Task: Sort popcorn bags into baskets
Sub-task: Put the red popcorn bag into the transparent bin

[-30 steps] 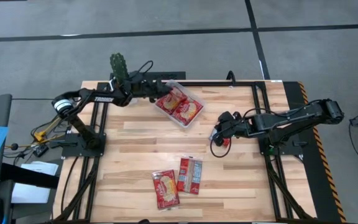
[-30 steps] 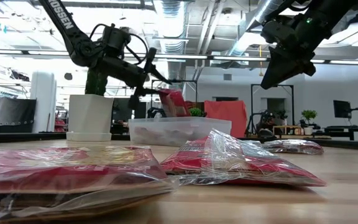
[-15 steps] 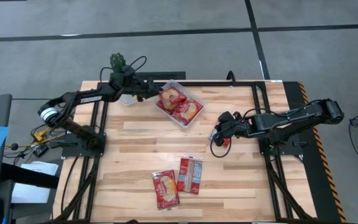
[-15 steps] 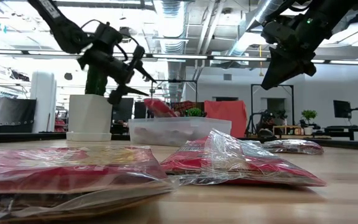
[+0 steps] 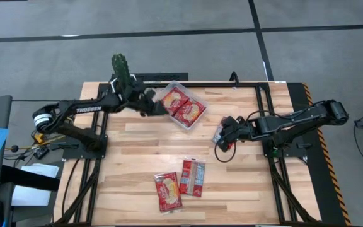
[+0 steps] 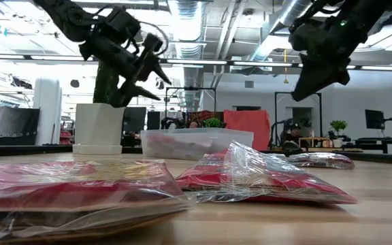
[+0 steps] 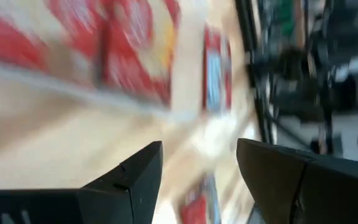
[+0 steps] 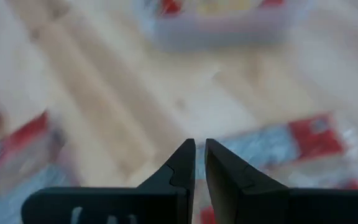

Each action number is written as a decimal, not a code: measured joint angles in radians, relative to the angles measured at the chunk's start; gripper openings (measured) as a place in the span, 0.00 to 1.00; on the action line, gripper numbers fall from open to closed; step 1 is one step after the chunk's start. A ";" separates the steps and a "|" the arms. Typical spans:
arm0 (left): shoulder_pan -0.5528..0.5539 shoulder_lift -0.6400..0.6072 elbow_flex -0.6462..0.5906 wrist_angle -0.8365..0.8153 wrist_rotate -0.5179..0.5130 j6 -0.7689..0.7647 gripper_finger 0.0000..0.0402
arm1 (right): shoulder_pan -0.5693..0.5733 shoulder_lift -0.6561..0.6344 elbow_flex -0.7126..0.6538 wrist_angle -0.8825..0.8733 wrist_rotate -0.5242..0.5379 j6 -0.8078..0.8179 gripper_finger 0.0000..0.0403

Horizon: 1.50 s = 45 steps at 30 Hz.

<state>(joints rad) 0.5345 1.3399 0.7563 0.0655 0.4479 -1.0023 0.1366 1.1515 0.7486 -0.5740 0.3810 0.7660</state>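
Hovering beside clear tray [image 5: 183, 106], left gripper [image 5: 157, 108] half open, empty. Tray holds two popcorn bags [image 5: 180, 104]. Two more bags [image 5: 179, 181] on table front. Right gripper [image 5: 220, 135] nearly closed, mid-table.

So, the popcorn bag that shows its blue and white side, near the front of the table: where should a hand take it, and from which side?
The blue and white popcorn bag lies flat on the table, right beside the red bag. Probably best to come straight down and pinch its far short end, which has bare wood around it. The left hand is open beside the tray; the right hand hangs nearer, its fingers nearly shut.
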 joint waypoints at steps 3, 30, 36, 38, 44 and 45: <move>-0.106 0.000 0.000 -0.028 -0.003 -0.007 0.48 | 0.042 0.017 0.000 -0.022 -0.089 0.049 0.16; -0.615 0.483 -0.001 0.434 -0.099 -0.273 0.48 | 0.368 0.554 0.023 0.413 -0.165 0.263 0.16; -0.619 0.554 0.001 0.469 -0.074 -0.276 0.48 | 0.327 0.601 0.058 0.500 -0.189 0.266 0.16; -0.619 0.555 -0.003 0.469 -0.090 -0.273 0.48 | 0.325 0.619 0.073 0.502 -0.194 0.275 0.16; -0.627 0.559 0.005 0.466 -0.121 -0.296 0.48 | 0.325 0.678 0.131 0.512 -0.188 0.299 0.16; -0.629 0.559 0.006 0.457 -0.124 -0.296 0.48 | 0.323 0.690 0.142 0.517 -0.187 0.295 0.16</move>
<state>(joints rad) -0.0944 1.8988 0.7620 0.5228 0.3236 -1.2980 0.4591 1.8413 0.8907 -0.0567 0.1940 1.0607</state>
